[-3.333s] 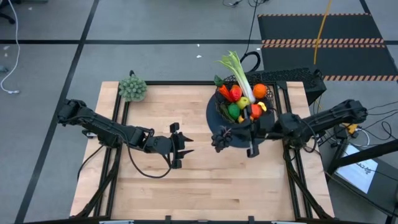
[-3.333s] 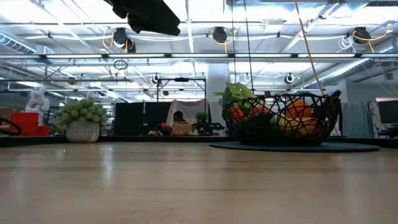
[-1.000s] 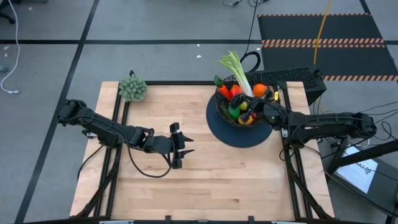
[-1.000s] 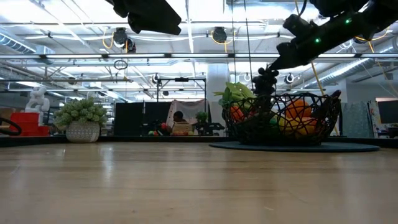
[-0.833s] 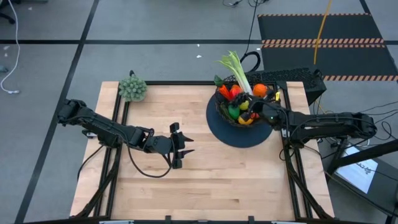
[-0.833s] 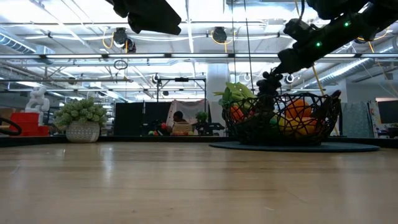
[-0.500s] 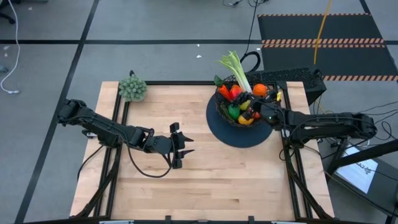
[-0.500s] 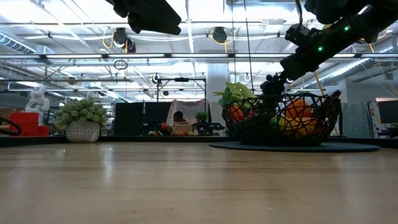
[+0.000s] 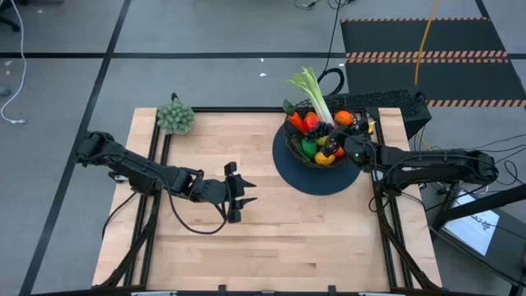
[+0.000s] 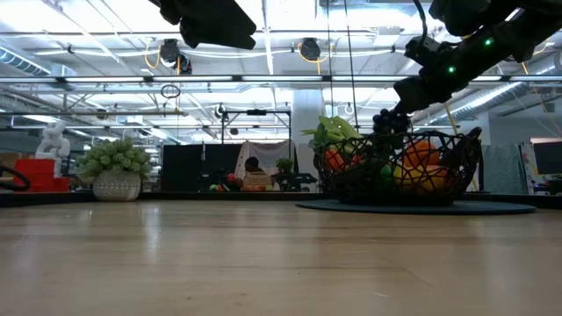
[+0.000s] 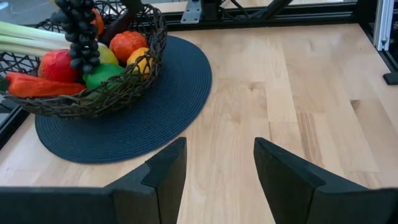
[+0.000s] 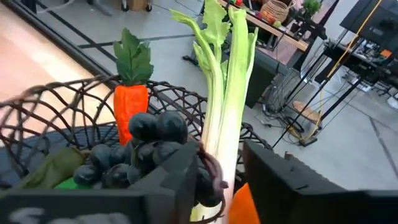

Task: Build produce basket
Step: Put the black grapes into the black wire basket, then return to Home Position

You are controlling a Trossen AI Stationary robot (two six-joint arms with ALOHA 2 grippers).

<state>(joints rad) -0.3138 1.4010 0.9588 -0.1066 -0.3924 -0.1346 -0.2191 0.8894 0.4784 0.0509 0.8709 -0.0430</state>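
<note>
brimming basket (image 9: 293, 146): celery (image 9: 315, 97), grapes (image 12: 146, 152)

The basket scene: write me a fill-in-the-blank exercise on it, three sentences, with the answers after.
1. The basket stands on a round dark ____.
2. The bunch of dark grapes is at the ____ gripper, over the basket.
3. The left gripper waits over the bare wooden ____, fingers apart and holding nothing.

Answers: mat; right; table
</note>
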